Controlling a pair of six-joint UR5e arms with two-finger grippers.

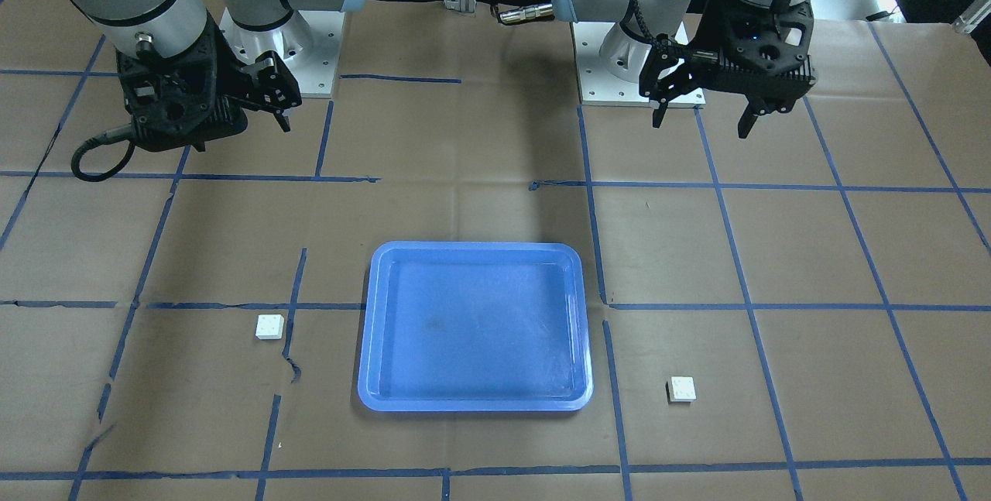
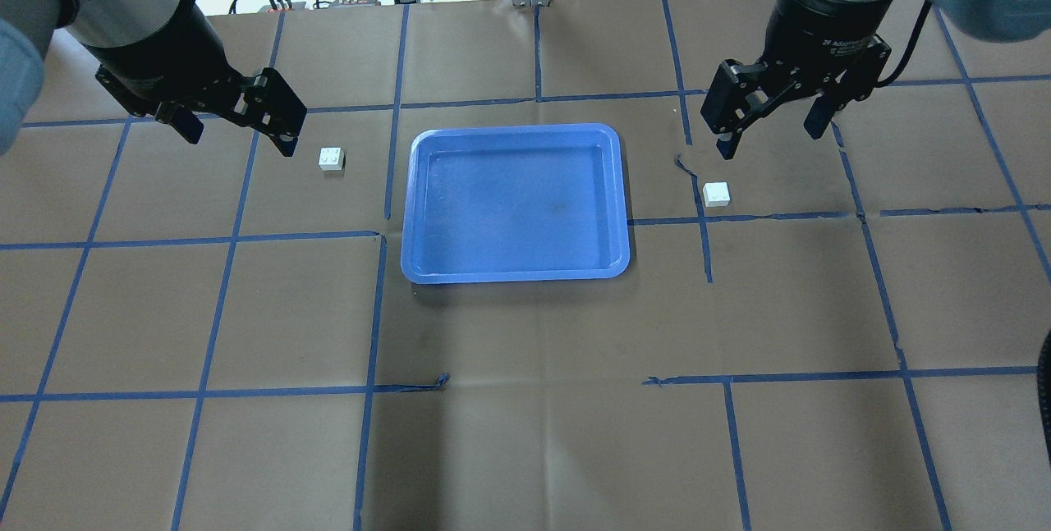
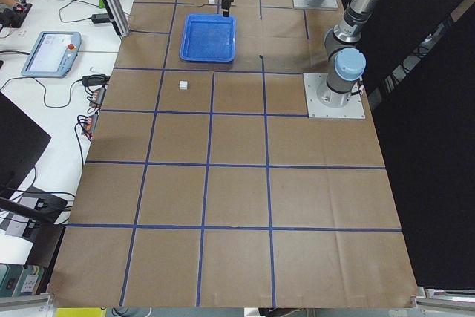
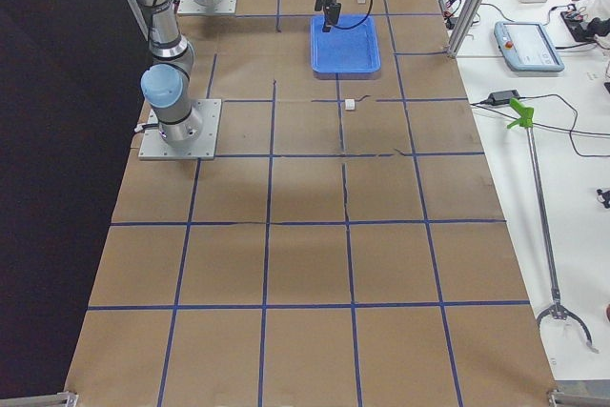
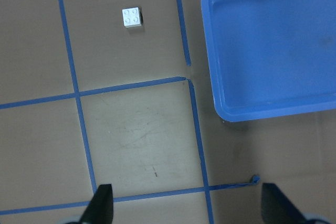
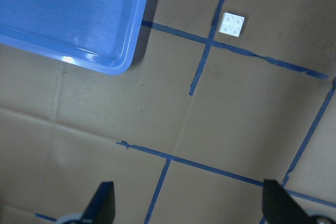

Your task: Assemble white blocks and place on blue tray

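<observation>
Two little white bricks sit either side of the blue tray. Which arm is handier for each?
Each takes its own side. The left gripper hangs open near the left brick; the right gripper hangs open near the right brick. The blue tray lies between, so neither arm need cross it.

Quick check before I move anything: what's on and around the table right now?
white blocks: 2, white, flat on the table, one on each side of the tray, not joined
tray: 1, blue, mid-table, nothing in it
table: 1, brown paper with a blue tape grid
control tablet: 1, grey-blue, on the side bench
left tool: 1, black, open, hanging above the table near the left-side block
right tool: 1, black, open, hanging near the right-side block
</observation>
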